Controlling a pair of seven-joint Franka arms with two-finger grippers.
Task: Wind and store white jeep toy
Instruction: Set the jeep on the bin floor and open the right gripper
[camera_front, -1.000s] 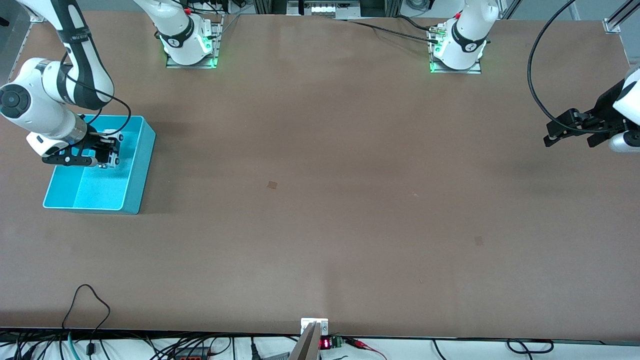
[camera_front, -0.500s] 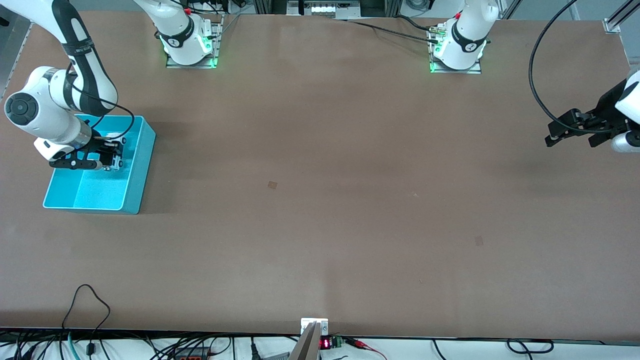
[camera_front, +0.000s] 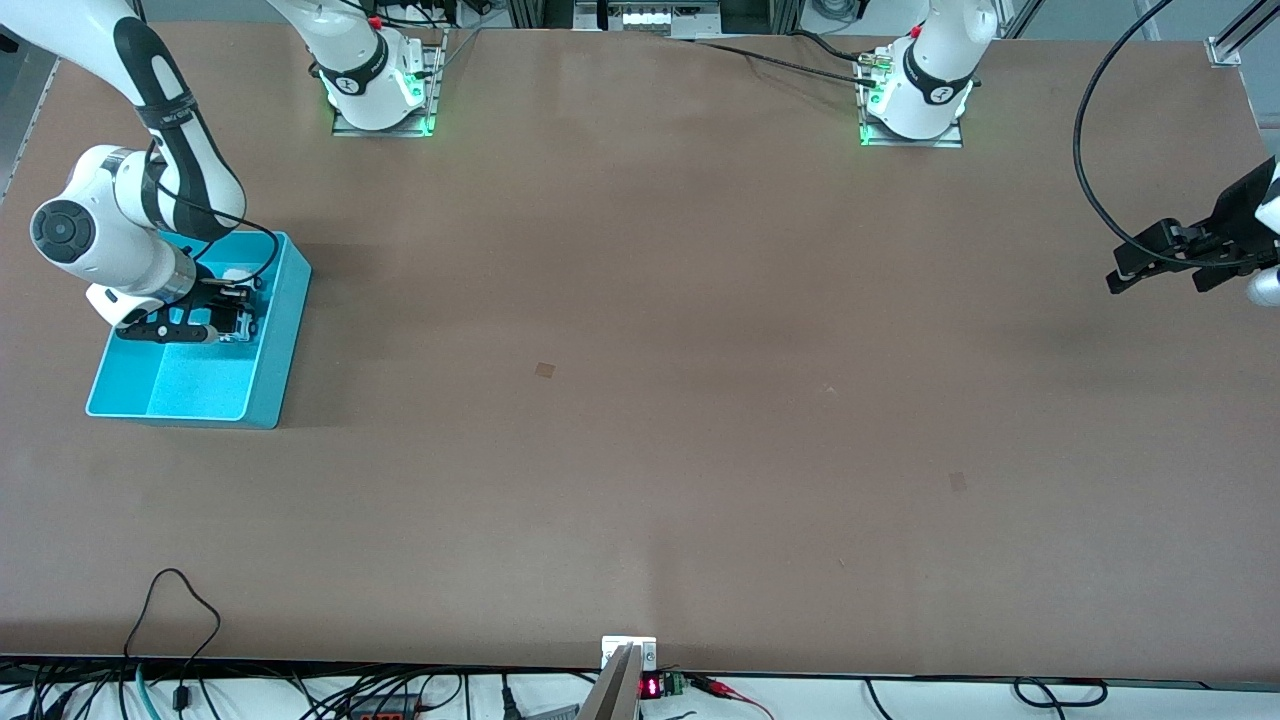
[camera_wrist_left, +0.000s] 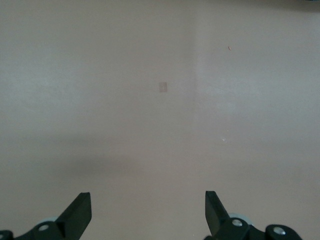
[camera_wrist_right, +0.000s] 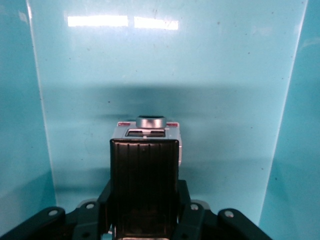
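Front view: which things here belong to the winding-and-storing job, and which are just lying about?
Job:
- jeep, held by the shut right pincer
- teal bin, with that pincer down inside it

Lying about:
- left pincer, open, waiting over the table's left-arm end
- small patches on the table: one mid-table, one toward the left arm's end

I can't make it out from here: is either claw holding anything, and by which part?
The right gripper holds the jeep by its sides, over the bin. The left gripper is open and empty.
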